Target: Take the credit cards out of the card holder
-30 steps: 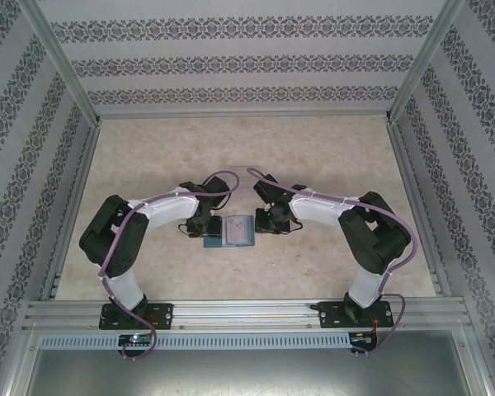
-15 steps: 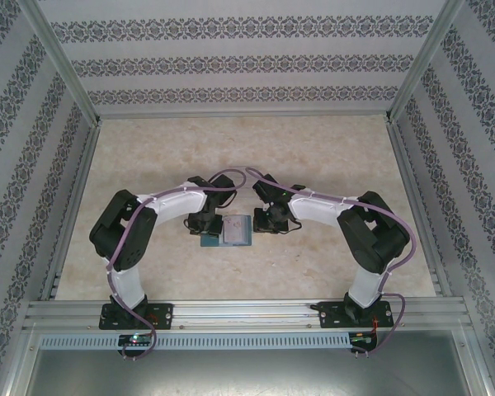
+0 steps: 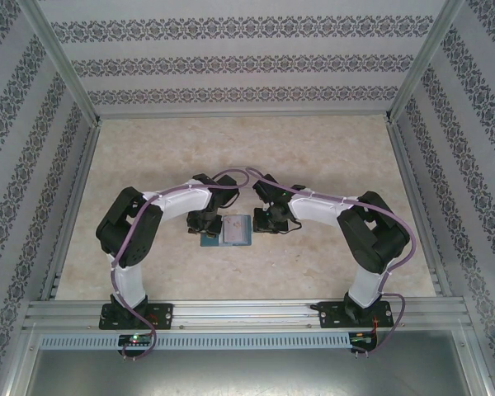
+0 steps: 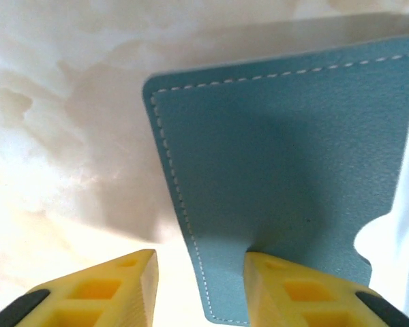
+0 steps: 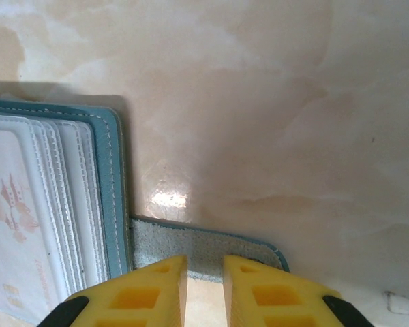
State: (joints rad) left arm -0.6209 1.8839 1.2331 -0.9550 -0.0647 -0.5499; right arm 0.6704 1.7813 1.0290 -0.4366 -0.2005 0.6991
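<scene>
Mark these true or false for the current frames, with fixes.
1. The holder lies open on the table. True.
2. The left hand has its fingers pressed tight together. False: they stand apart, with the holder's edge between them.
3. The strap sits at the right hand's fingertips. True.
4. The pale card lies loose on the table. False: it sits in the holder, behind a clear sleeve.
</scene>
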